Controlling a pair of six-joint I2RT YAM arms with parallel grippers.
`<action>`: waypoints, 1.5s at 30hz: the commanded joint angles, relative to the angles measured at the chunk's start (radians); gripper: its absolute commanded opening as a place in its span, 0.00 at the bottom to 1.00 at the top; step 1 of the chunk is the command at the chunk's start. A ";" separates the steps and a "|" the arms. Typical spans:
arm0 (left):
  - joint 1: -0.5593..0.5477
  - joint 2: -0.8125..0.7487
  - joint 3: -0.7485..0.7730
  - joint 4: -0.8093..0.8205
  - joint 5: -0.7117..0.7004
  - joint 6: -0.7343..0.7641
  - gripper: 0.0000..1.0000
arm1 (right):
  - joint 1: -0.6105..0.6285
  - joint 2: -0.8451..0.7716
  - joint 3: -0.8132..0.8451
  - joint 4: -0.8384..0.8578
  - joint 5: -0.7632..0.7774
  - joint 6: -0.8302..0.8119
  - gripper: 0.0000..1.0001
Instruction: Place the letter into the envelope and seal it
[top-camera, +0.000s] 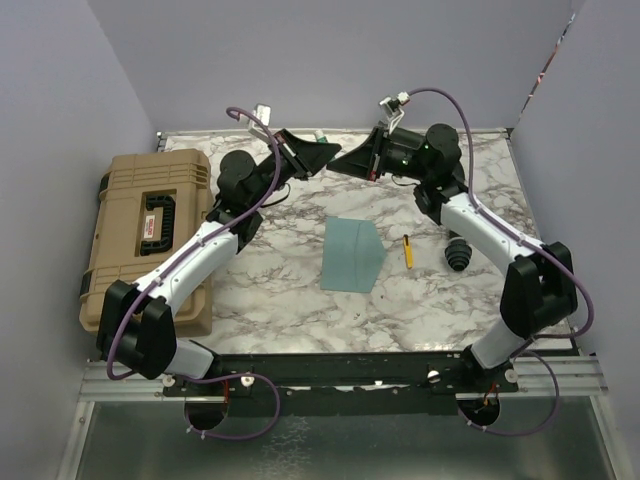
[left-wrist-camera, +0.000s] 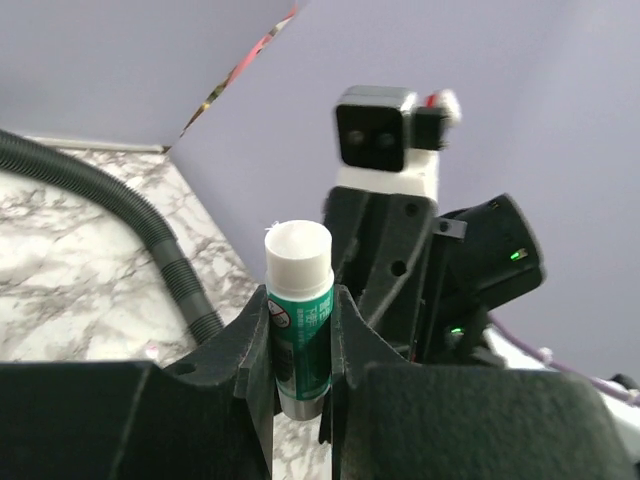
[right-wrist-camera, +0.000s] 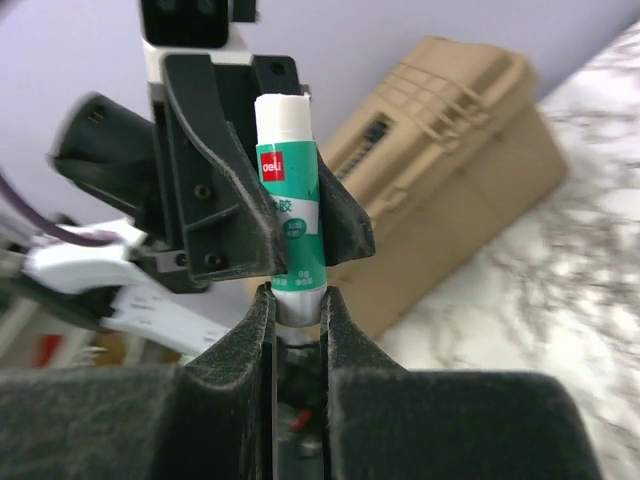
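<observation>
Left gripper (left-wrist-camera: 300, 335) and right gripper (right-wrist-camera: 296, 308) both clamped glue stick (right-wrist-camera: 288, 215) above table (top-camera: 280, 290); envelope (top-camera: 352, 255) lay flat.

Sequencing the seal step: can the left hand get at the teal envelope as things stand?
Probably not: left hand is shut on the glue stick, right hand too. Path to the envelope looks free.

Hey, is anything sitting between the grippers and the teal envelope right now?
Nothing on the table blocks the envelope; bare marble lies between. But the left gripper and right gripper are both clamped on a glue stick at the back. A small yellow item and a black object lie clear, on the envelope's right.
</observation>
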 joint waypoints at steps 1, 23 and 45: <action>0.032 -0.043 0.051 0.087 -0.008 -0.017 0.00 | -0.064 0.074 0.007 0.431 -0.067 0.568 0.00; 0.032 0.004 0.072 0.076 -0.115 -0.081 0.00 | -0.060 -0.022 -0.106 0.285 0.074 0.142 0.69; 0.031 0.002 0.074 0.042 -0.090 -0.117 0.00 | 0.190 -0.124 -0.095 0.168 0.549 -1.076 0.54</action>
